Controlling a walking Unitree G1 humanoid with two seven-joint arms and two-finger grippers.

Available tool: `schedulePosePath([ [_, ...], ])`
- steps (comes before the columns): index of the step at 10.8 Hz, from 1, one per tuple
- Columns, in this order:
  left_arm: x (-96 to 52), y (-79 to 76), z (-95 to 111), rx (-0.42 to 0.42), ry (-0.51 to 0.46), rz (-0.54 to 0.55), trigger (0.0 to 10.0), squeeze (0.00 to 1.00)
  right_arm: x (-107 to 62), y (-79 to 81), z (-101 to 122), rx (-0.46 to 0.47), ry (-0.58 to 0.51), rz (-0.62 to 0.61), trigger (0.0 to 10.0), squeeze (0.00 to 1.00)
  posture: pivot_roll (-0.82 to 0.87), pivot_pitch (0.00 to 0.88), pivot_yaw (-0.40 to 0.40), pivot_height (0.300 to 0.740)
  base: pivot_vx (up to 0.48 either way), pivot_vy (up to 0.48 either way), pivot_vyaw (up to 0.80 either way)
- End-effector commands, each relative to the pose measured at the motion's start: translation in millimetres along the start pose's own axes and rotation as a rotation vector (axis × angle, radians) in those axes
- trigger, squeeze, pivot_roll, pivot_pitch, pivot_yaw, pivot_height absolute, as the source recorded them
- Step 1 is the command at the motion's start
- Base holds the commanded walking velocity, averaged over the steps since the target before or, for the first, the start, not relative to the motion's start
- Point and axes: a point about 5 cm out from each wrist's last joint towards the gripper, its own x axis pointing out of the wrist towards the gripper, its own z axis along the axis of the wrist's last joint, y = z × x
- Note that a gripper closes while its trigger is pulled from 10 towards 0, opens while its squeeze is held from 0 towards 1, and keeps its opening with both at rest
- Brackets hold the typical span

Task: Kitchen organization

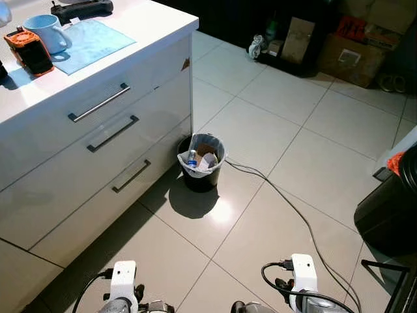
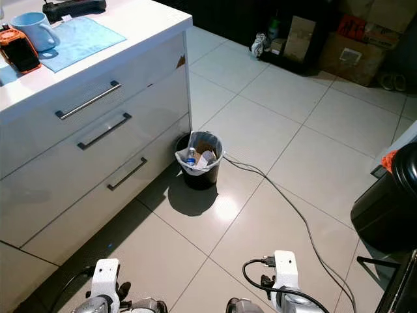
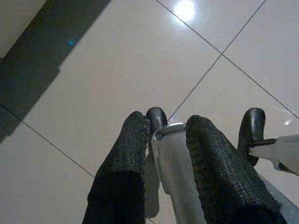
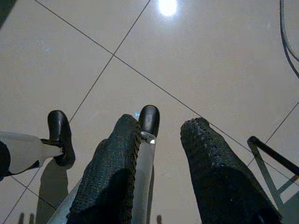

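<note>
A white counter (image 1: 150, 23) with three drawers (image 1: 111, 134) stands at the left. On its top sit a light blue mug (image 1: 45, 31), a blue cloth (image 1: 94, 40), an orange and black device (image 1: 27, 51) and a black object (image 1: 81, 8). A small black bin (image 1: 201, 163) with a white liner stands on the floor by the counter's corner, holding a bottle and paper. Both arms hang low over the tiles. My left gripper (image 3: 168, 122) is open and holds nothing. My right gripper (image 4: 162, 123) is open too, with nothing between its fingers.
A grey cable (image 1: 293, 208) runs across the tiled floor from the bin toward the near right. Cardboard boxes (image 1: 352, 55) and clutter line the far wall. A black bulky object (image 1: 391, 215) stands at the right edge. Open tiles lie ahead.
</note>
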Motion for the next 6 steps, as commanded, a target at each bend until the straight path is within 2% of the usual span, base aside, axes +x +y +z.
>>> schedulePosePath([
  [1,-1.2,2.1,-5.5,-0.008,0.016,0.014,10.0,0.00,-1.9,-5.5,-6.1,0.004,0.013,-0.010,10.0,0.00,0.07,0.133,-0.039,0.723,0.000,0.000,0.00],
  [3,-0.2,-0.3,-2.1,-0.007,0.009,0.007,10.0,0.00,-2.2,-8.5,-2.0,-0.007,-0.006,-0.024,10.0,0.00,0.06,0.123,-0.036,0.723,0.000,0.000,0.00],
  [6,-0.2,-2.9,-3.9,-0.003,0.018,-0.001,10.0,0.00,-2.4,-10.4,0.4,-0.014,-0.024,-0.042,10.0,0.00,0.05,0.123,-0.034,0.723,0.000,0.000,0.80],
])
